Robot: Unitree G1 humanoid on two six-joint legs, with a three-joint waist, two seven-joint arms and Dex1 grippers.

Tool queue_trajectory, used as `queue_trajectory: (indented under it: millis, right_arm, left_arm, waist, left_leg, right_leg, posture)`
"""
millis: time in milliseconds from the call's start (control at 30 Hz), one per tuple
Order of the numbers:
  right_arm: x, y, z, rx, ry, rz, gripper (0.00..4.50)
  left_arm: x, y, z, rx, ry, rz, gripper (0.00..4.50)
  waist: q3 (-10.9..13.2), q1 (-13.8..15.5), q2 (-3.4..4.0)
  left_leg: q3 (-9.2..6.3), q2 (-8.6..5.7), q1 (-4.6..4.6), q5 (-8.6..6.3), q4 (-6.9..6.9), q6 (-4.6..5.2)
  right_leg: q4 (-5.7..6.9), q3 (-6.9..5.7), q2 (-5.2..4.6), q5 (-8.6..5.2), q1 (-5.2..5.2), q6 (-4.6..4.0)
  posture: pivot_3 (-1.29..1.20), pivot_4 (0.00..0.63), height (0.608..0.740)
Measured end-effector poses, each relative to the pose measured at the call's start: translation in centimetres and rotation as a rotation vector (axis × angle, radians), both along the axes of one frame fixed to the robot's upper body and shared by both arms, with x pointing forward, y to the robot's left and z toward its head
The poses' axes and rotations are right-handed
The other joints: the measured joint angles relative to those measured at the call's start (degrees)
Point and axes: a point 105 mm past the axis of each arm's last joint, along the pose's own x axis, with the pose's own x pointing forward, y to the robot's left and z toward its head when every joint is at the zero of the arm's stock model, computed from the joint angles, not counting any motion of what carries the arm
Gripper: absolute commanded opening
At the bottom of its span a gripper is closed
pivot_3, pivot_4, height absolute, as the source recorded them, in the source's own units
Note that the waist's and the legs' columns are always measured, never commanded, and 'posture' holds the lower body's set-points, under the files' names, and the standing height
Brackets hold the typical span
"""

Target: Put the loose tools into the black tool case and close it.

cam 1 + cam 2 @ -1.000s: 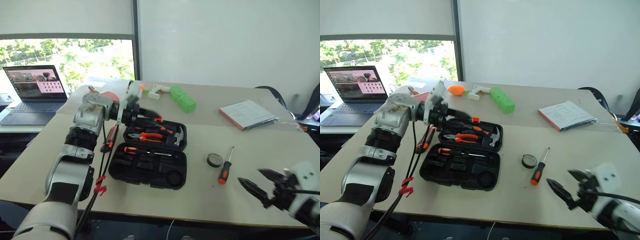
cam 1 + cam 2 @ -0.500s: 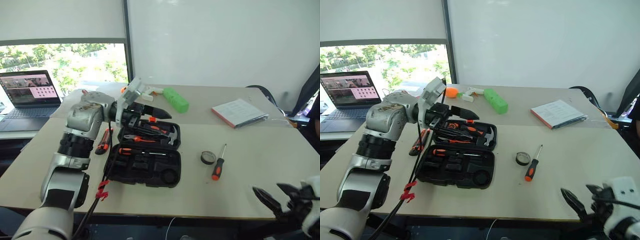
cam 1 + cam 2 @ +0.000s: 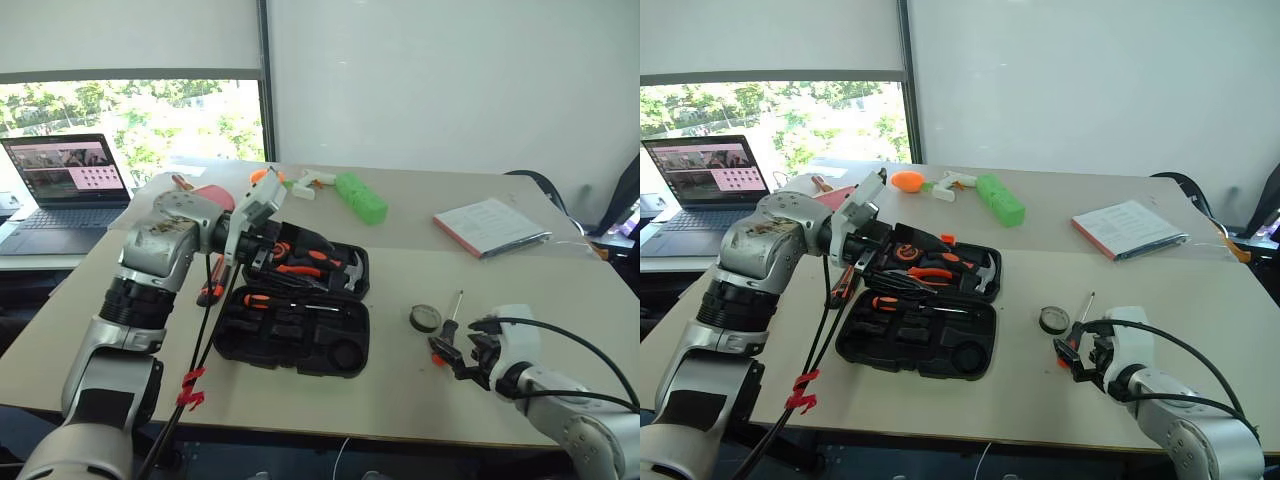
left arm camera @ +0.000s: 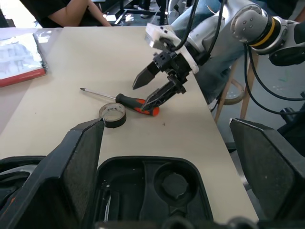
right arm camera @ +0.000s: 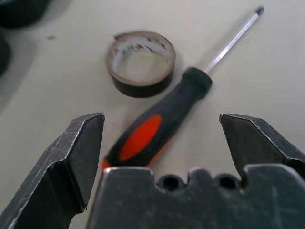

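Since a second ago, our right pincer (image 3: 452, 352) has swung in from the counter's near edge to the black-and-orange screwdriver (image 3: 447, 330), and our left pincer (image 3: 902, 240) has drawn back a little over the case lid. We hold the right pincer wide, its two black fingers (image 5: 76, 157) straddling the orange end of the screwdriver's handle without closing on it. Just beside the handle, on the side toward the case, lies the small black tape roll (image 5: 140, 63), flat on the counter (image 3: 520, 290).

Our left pincer also stands wide and empty, hanging above the lid of the black tool case (image 3: 296, 335). We see the case lying open near the counter's middle, orange-handled pliers and a hammer seated in the lid half, another orange-handled tool in the nearer tray. A second black-and-orange tool (image 3: 210, 292) lies on the counter just left of the case, partly hidden by our left arm.

Farther back we see a green block (image 3: 362, 197), a white-and-red booklet (image 3: 493, 227) to the right, and a laptop (image 3: 62, 190) on a separate desk at far left.
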Motion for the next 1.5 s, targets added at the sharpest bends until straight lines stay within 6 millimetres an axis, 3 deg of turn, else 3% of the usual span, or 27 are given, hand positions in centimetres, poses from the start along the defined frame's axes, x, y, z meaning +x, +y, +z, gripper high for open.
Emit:
queue_trajectory:
  millis: [67,167,433,633,700,767,833,967,1133,1233,1367,1500]
  right_arm:
    - [0.4,0.5,-0.2,0.005,0.004,-0.004,4.5]
    - [0.8,1.0,-0.9,0.02,0.025,-0.016,3.77]
    - [1.5,-0.8,-1.0,0.052,0.029,-0.172,1.05]
    - [1.1,-4.4,-0.7,0.04,0.029,-0.307,1.04]
    - [1.5,-5.4,0.7,0.017,-0.013,-0.304,1.04]
    - [2.5,-5.6,3.4,-0.015,-0.105,-0.236,1.04]
    - [3.7,-3.8,6.7,-0.039,-0.207,-0.076,1.04]
    - [4.1,4.5,11.7,-0.147,-0.325,0.513,1.04]
    - [4.1,11.2,11.2,-0.207,-0.275,0.933,1.04]
    - [3.7,13.8,9.8,-0.252,-0.234,1.116,1.04]
    - [3.6,15.3,7.0,-0.308,-0.171,1.256,1.04]
    - [4.4,15.4,5.5,-0.336,-0.138,1.268,1.04]
  left_arm:
    - [0.0,0.0,0.1,-0.001,-0.005,0.005,4.49]
    - [0.0,-0.1,0.1,-0.003,-0.011,0.006,4.5]
    - [0.2,-0.1,0.3,-0.009,-0.036,0.017,4.5]
    - [0.3,-0.1,0.3,-0.012,-0.044,0.026,4.5]
    - [0.3,0.1,0.4,-0.007,-0.05,0.033,4.5]
    - [0.4,0.4,0.4,0.0,-0.055,0.042,4.5]
    - [0.4,1.2,0.4,0.02,-0.059,0.058,4.5]
    - [0.3,4.1,0.1,0.106,-0.06,0.105,4.5]
    - [-0.9,8.5,-1.3,0.248,-0.012,0.193,4.5]
    - [-1.6,9.6,-1.2,0.277,-0.01,0.211,4.5]
    - [-2.6,10.2,-1.5,0.28,0.015,0.223,4.5]
    - [-2.9,10.4,-1.0,0.276,-0.001,0.257,4.5]
  waist:
    - [0.0,-0.2,0.0]
    - [0.0,-0.3,0.0]
    - [0.0,-0.4,0.0]
    - [0.0,-0.1,0.03]
    - [0.1,-0.3,0.09]
    - [0.1,-0.9,0.2]
    - [0.1,-1.7,0.23]
    - [0.3,-2.5,0.45]
    - [0.4,-2.2,0.45]
    - [0.4,-0.9,0.42]
    - [0.5,0.1,0.3]
    - [0.5,0.3,0.23]
  left_leg:
    - [-0.02,0.01,0.02,0.0,0.0,0.0]
    - [-0.03,0.01,0.03,0.0,-0.01,0.0]
    - [-0.03,0.01,0.05,0.01,0.0,0.0]
    - [-0.03,-0.06,-0.01,0.0,0.0,0.0]
    - [-0.03,-0.07,-0.01,0.01,-0.01,0.0]
    - [-0.03,-0.06,0.04,0.01,-0.04,0.0]
    - [-0.09,0.02,0.09,0.01,-0.08,0.0]
    - [-0.25,0.07,0.24,0.0,-0.29,0.01]
    - [-0.24,0.14,0.06,0.0,-0.3,0.01]
    - [-0.27,0.1,-0.48,0.01,-0.05,-0.01]
    - [-0.22,-0.07,-0.67,0.01,0.1,-0.01]
    - [-0.22,-0.08,-0.61,0.03,0.2,-0.03]
  right_leg:
    - [0.02,0.0,0.02,0.0,0.0,0.0]
    - [0.03,0.0,0.02,0.0,0.01,0.0]
    - [0.04,0.0,0.01,0.01,0.03,0.0]
    - [0.0,0.0,-0.04,0.01,0.01,0.04]
    - [0.01,0.02,-0.04,0.01,0.0,0.04]
    - [0.03,0.07,0.0,0.01,-0.02,0.04]
    - [0.04,0.07,0.12,0.01,-0.02,-0.02]
    - [0.04,0.06,0.27,-0.05,0.01,-0.2]
    - [0.12,0.07,0.32,-0.1,-0.24,-0.28]
    - [0.46,-0.01,0.23,-0.14,-0.74,-0.24]
    - [0.54,-0.02,0.04,-0.2,-0.84,-0.13]
    - [0.67,-0.03,0.04,-0.2,-0.81,-0.13]
  posture:
    - [0.0,0.15,0.738]
    - [0.0,0.15,0.738]
    - [0.0,0.15,0.738]
    - [0.0,0.15,0.738]
    - [0.0,0.15,0.738]
    - [0.0,0.15,0.738]
    - [0.0,0.15,0.738]
    - [0.0,0.15,0.738]
    - [0.0,0.15,0.738]
    - [0.0,0.15,0.738]
    - [0.0,0.15,0.738]
    - [0.0,0.15,0.738]
